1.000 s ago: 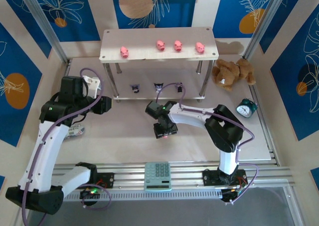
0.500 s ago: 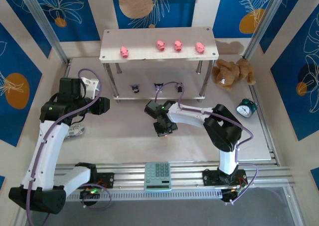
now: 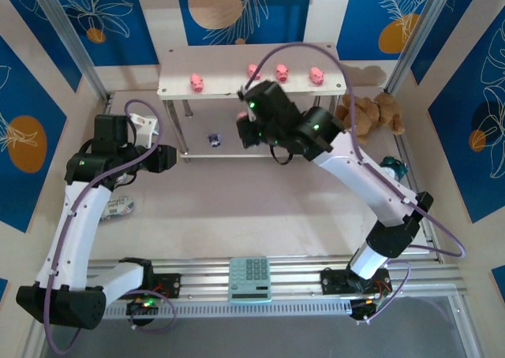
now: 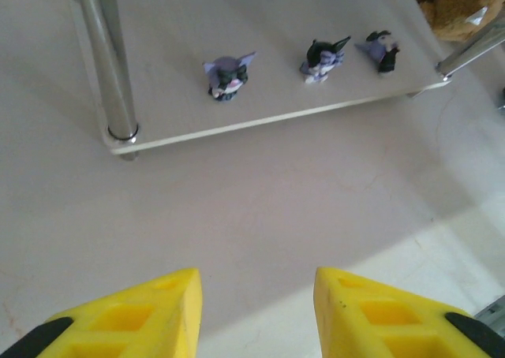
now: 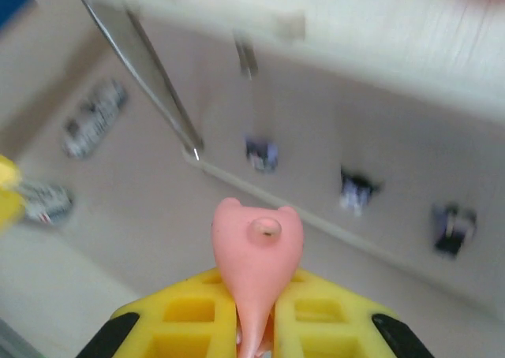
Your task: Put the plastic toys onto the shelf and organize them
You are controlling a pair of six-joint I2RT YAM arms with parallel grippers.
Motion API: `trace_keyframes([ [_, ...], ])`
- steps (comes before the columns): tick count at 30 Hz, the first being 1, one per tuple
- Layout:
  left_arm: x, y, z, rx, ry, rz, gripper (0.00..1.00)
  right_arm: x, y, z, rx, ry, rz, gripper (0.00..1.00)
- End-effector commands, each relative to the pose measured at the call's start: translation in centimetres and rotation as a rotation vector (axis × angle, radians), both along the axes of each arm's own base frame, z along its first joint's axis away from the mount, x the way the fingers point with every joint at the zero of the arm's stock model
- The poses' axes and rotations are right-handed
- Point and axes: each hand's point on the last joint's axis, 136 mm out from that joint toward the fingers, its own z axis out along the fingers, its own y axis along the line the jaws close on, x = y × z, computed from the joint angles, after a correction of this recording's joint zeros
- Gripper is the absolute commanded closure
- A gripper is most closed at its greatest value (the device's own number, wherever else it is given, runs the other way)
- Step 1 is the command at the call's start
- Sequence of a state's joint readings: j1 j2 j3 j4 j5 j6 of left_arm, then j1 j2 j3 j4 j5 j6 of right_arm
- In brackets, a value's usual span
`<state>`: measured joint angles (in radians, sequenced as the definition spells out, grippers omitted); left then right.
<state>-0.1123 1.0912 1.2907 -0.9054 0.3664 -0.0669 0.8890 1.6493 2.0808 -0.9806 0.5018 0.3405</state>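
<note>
Between the shut yellow fingers of my right gripper [image 5: 255, 293] sticks a pink pig toy [image 5: 257, 255], held in the air in front of the shelf [image 3: 177, 68]. Several more pink pigs [image 3: 197, 82] stand in a row on the shelf's top board. On the lower level [image 4: 276, 117] stand three dark purple figurines [image 4: 227, 76], spaced apart. In the top view my right gripper [image 3: 243, 131] hangs just below the top board's front edge. My left gripper [image 4: 256, 275] is open and empty, high over the table left of the shelf.
A brown plush bear [image 3: 367, 113] lies right of the shelf, with a small green clock [image 3: 392, 169] nearer. A pale printed packet [image 3: 118, 208] sits under the left arm. A calculator [image 3: 250, 277] rests on the front rail. A metal shelf leg [image 4: 106, 58] stands ahead of the left gripper.
My right gripper shut on the pink pig at the table and rose with it to the front of the shelf. The left arm has hardly moved.
</note>
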Motion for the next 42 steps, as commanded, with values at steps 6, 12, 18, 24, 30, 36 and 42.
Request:
trace_keyframes([
  [6,1.2,-0.5,3.8,-0.05,-0.091,-0.018,0.59,5.7,2.4,4.1,-0.048,-0.204,0.035,0.85],
  [12,0.9,-0.3,3.7,-0.032,-0.089,-0.015,0.59,8.5,3.2,4.1,-0.04,-0.219,0.023,0.84],
  [18,0.8,-0.2,3.3,-0.024,-0.081,-0.017,0.58,10.2,2.8,3.3,-0.05,-0.218,-0.003,0.84],
  [24,1.0,-0.2,3.3,-0.021,-0.08,-0.02,0.58,10.9,2.2,2.5,-0.057,-0.191,-0.01,0.84],
  [30,1.1,-0.2,3.3,-0.018,-0.081,-0.02,0.58,11.2,2.3,1.3,-0.072,-0.156,0.001,0.84],
  [36,1.2,-0.2,3.2,-0.016,-0.078,-0.023,0.58,11.6,2.6,0.6,-0.08,-0.145,0.007,0.84],
  [42,1.4,-0.3,3.1,-0.013,-0.074,-0.027,0.58,12.0,3.0,-0.2,-0.089,-0.137,0.01,0.81],
])
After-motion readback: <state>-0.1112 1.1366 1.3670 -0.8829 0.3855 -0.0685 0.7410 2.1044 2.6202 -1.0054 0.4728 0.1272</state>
